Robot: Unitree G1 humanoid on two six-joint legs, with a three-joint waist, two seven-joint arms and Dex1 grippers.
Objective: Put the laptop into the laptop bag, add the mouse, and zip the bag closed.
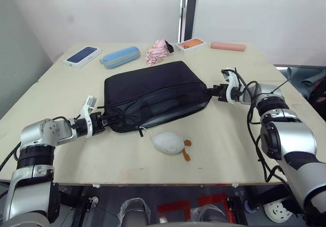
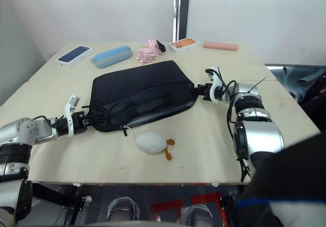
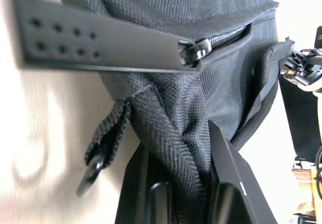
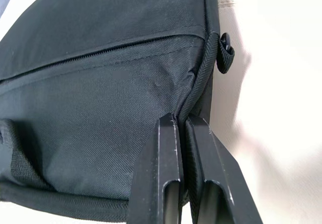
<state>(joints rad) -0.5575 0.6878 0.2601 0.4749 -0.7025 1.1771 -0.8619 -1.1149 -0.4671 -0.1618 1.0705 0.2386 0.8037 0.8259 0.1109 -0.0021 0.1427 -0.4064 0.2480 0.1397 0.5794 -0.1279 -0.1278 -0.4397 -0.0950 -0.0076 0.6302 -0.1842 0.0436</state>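
The black laptop bag (image 1: pixel 153 92) lies flat in the middle of the table. My left gripper (image 1: pixel 103 120) is at its near left corner, shut on bunched fabric (image 3: pixel 171 133), with the zipper pull (image 3: pixel 193 50) beyond the fingertips. My right gripper (image 1: pixel 210 92) holds the opposite right corner. Its fingers (image 4: pixel 168 148) are pressed together on the bag's edge seam (image 4: pixel 198 83). The zipper line (image 4: pixel 100 53) along the bag's top looks shut near that end. The laptop and the mouse are hidden or out of view.
A puffy white oval with an orange tag (image 1: pixel 168 142) lies in front of the bag. Along the table's far edge are a phone box (image 1: pixel 82 56), a blue case (image 1: pixel 120 56), a pink cloth (image 1: pixel 157 52), an orange-faced box (image 1: pixel 190 44) and a pink case (image 1: pixel 228 46).
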